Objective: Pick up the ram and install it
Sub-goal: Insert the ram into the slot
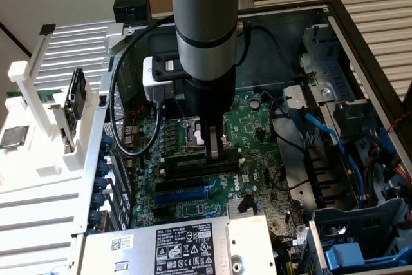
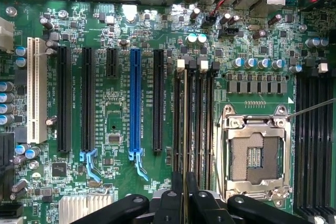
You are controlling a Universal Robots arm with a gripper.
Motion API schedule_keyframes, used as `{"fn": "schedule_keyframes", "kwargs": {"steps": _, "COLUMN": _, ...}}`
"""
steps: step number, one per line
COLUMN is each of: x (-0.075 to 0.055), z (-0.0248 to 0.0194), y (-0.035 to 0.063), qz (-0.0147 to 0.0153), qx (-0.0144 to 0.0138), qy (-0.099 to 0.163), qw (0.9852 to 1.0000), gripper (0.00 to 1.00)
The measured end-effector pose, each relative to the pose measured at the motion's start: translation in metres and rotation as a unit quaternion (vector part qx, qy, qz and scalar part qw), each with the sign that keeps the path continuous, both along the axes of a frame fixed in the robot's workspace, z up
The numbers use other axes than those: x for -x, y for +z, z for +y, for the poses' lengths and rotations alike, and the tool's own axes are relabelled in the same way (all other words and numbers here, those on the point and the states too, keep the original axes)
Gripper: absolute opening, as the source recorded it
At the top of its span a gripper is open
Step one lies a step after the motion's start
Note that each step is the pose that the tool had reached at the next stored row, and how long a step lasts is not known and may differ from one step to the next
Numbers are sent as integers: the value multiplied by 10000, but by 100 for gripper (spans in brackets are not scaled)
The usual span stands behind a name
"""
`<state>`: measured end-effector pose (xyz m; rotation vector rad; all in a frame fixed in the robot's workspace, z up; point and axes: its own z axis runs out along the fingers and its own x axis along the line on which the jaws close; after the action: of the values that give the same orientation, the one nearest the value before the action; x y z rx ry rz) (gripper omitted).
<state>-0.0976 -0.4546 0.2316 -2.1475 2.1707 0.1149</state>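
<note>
Okay, biggest first: we see an open computer case (image 1: 360,37) with the motherboard (image 2: 113,108) lying flat inside, and the arm (image 1: 206,24) coming straight down over it. The gripper (image 2: 185,198) sits low over the bank of black memory slots (image 2: 202,119), between the blue slot (image 2: 135,103) and the empty CPU socket (image 2: 255,156).

The claw is pinched on the ram (image 2: 185,129). In the wrist view we see it edge-on, a thin line running along one memory slot from the fingers toward the white end clips (image 2: 181,65). We cannot tell whether its lower edge is already in the slot or just above it.

Risks, as we judge them:
- The stick looks parallel to the slot, but a slight sideways offset would land it on the slot wall, and pushing then could flex the board or chip the contacts.
- The grip is at one spot along the stick, so uneven pressure could seat one end and leave the other high.
- If the end clips are not open, it won't latch.
- The thin board could slip up between the pads under load.
- The fingers are close to the neighbouring slots and could knock them.
</note>
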Motion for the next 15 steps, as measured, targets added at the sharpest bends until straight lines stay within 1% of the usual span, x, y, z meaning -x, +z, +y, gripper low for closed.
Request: {"fn": "schedule_keyframes", "kwargs": {"steps": 15, "x": 6, "z": 5, "y": -13, "qz": 0, "qx": 4, "qy": 26, "qw": 10000, "gripper": 14}}
